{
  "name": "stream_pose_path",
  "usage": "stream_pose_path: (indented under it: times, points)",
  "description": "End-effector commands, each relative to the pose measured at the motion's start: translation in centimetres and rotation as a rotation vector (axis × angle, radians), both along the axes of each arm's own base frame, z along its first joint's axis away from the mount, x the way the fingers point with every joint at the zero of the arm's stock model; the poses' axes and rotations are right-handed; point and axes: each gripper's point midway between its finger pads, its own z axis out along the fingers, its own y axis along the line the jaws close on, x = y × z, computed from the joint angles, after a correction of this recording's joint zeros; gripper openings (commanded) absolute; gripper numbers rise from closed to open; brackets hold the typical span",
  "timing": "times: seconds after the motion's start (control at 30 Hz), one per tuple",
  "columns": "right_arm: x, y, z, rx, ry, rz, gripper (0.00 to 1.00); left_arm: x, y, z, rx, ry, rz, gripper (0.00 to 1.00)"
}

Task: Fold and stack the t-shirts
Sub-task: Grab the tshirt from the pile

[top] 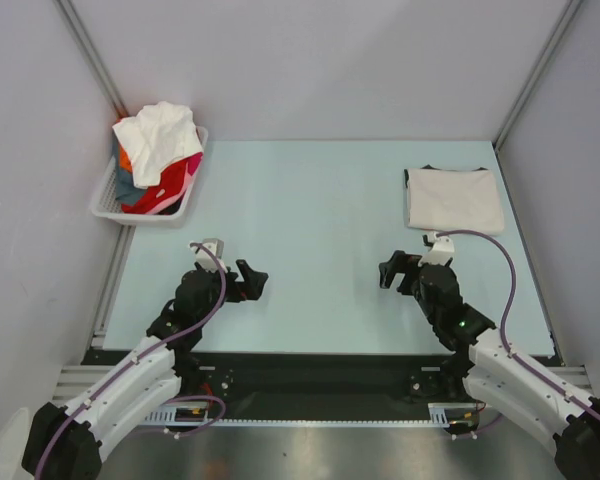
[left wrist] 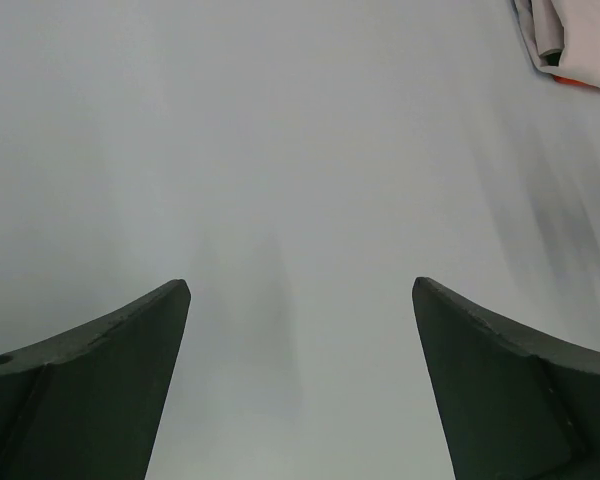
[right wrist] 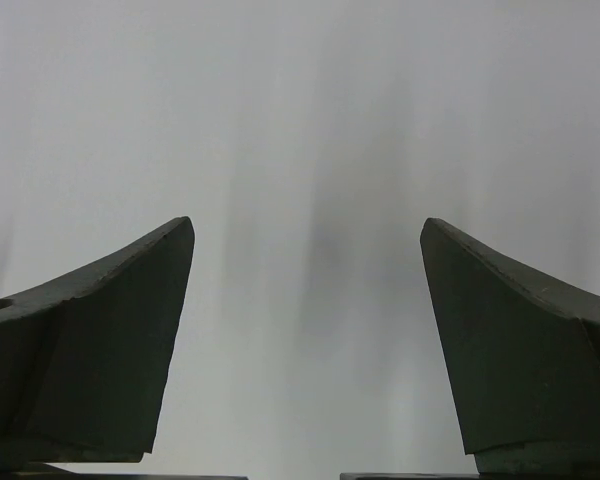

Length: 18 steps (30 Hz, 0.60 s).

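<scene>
Your left gripper (top: 250, 281) and right gripper (top: 388, 272) both stand fully open, holding nothing. The unfolded t-shirts (top: 160, 150) lie heaped in the basket (top: 105, 200) at 11 o'clock from the left gripper, so use that nearer arm. The folded t-shirt (top: 452, 198) rests on the surface (top: 310, 220) at 1 o'clock from the right gripper.

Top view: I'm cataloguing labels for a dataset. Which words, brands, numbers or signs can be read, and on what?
None can be read in any view.
The folded shirt is plain.
The shirts heaped in the basket show no lettering.
Any marks on the left arm and right arm are too small to read.
</scene>
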Motion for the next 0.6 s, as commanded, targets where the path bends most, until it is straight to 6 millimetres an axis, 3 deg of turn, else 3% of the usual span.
stream_pose_path:
  times: [0.0,0.4,0.47,0.57]
  points:
    - [0.2,-0.2,1.3,0.029,-0.043,-0.029,1.00,0.3,-0.6,1.5,-0.018,-0.045,-0.025,1.00]
    - [-0.1,-1.5,0.8,0.027,-0.018,-0.096,0.97,1.5,0.7,1.6,0.033,0.057,0.090,1.00]
    - [-0.1,-1.4,0.7,0.032,-0.019,-0.093,0.90,2.2,0.6,3.1,-0.019,0.048,0.130,1.00]
    - [-0.1,-1.4,0.6,0.035,-0.016,-0.096,0.88,3.9,1.5,6.1,-0.105,0.017,0.240,1.00]
